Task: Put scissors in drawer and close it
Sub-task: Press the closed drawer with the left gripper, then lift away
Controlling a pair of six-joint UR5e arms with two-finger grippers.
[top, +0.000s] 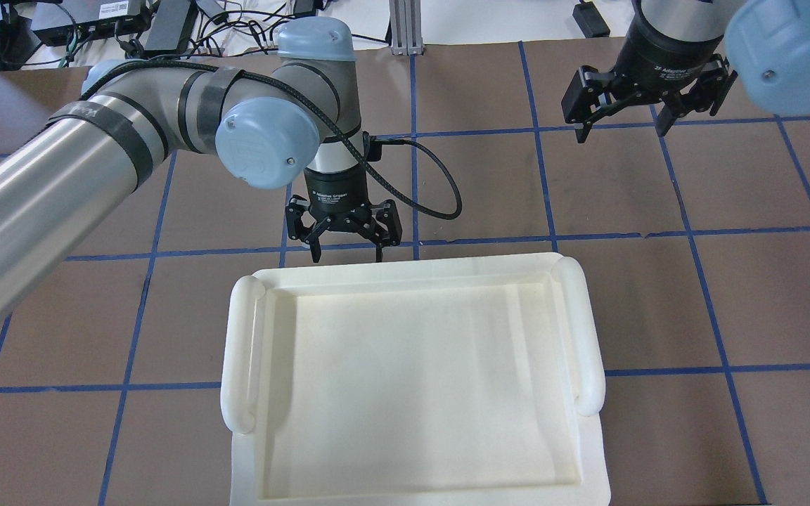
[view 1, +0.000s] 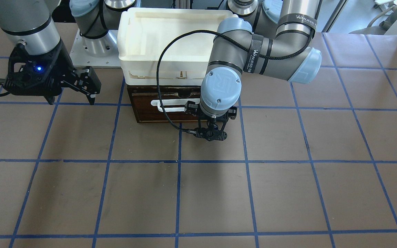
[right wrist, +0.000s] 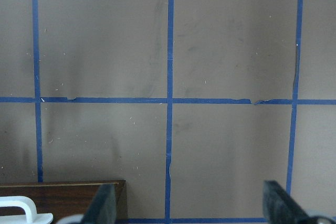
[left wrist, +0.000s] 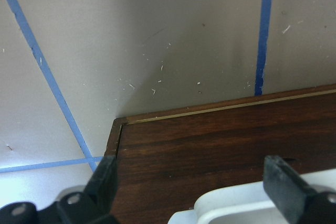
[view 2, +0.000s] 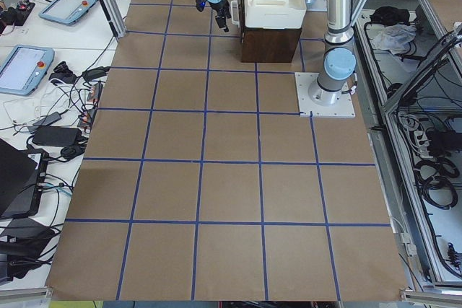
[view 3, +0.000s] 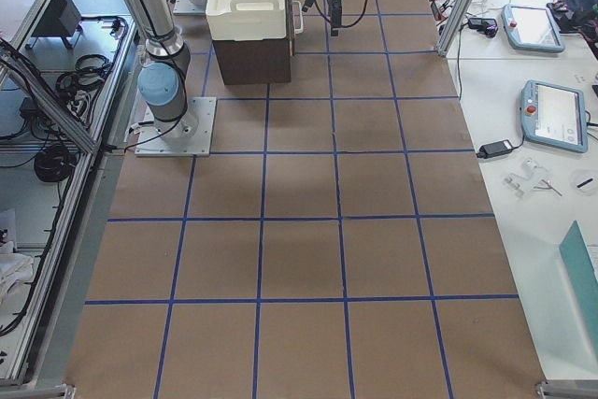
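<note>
The drawer shows its dark brown front and white bar handle under the white tray; its inside does not show. The scissors are out of view. My left gripper hangs open just in front of the drawer front, at the handle's end. In the left wrist view the gripper has its fingers on either side of the brown front and the handle's end, holding nothing. My right gripper is open and empty, off to the drawer's side; it also shows in the overhead view.
A white plastic tray sits on top of the brown cabinet and hides the drawer from overhead. The table is brown paper with a blue tape grid. The arm bases stand behind the cabinet.
</note>
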